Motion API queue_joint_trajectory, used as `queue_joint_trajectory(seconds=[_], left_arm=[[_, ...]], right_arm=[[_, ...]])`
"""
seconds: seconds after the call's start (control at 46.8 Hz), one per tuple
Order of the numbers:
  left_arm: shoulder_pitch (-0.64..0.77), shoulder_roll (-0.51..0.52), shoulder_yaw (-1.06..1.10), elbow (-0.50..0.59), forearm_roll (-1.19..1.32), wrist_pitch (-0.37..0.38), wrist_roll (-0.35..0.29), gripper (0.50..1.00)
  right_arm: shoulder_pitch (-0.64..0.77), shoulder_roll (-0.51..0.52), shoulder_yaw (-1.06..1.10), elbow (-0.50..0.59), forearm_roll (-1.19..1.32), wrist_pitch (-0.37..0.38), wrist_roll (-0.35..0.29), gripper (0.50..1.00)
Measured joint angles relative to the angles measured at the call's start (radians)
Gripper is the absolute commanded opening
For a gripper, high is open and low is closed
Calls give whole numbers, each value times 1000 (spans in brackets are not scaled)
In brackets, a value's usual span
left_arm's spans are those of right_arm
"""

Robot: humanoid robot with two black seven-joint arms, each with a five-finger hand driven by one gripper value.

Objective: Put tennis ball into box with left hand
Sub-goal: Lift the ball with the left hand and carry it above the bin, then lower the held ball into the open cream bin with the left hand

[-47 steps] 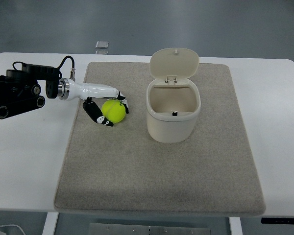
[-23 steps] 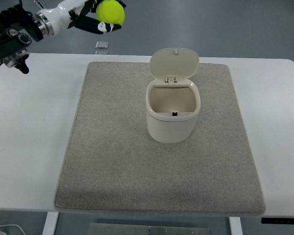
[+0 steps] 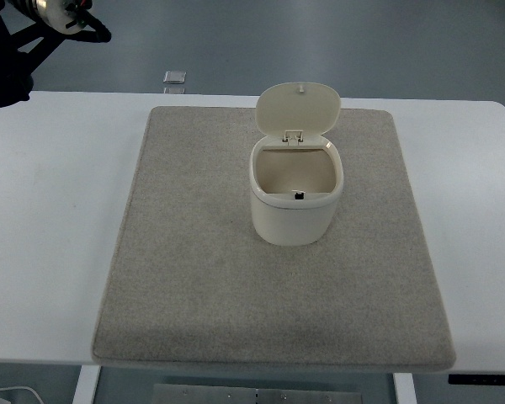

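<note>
The cream box (image 3: 296, 198) stands on the grey mat (image 3: 194, 278), its lid hinged up and open at the back. Inside I see only pale walls and a small black latch. No tennis ball shows anywhere in the top view. My left arm is raised into the upper left corner, where only its black forearm, silver wrist and one dark part of the left hand (image 3: 86, 30) show. The remainder of the hand is cut off by the top edge, so whatever it holds is hidden. The right arm does not show.
The mat lies on a white table (image 3: 50, 252). A small grey square object (image 3: 175, 77) sits on the floor beyond the table's far edge.
The left hand closed on the tennis ball on the mat, lifted it up and back, then rose further until ball and fingers left the picture at the top left.
</note>
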Motion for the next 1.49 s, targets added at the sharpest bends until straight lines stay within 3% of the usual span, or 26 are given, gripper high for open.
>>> queue_joint_trajectory(seconds=[0.214, 0.513, 0.833, 1.495], left_arm=[[-56, -18, 15, -87, 54, -29, -1, 544], [-20, -15, 66, -219, 218, -34, 0, 544], [-16, -19, 236, -225, 221, -26, 0, 570], [44, -94, 356, -265, 280, -34, 0, 585]], right_arm=[[0, 0, 0, 0, -1, 0, 0, 938], [0, 0, 0, 0, -1, 0, 0, 938], [0, 0, 0, 0, -1, 0, 0, 938], [0, 0, -1, 0, -1, 0, 0, 938]])
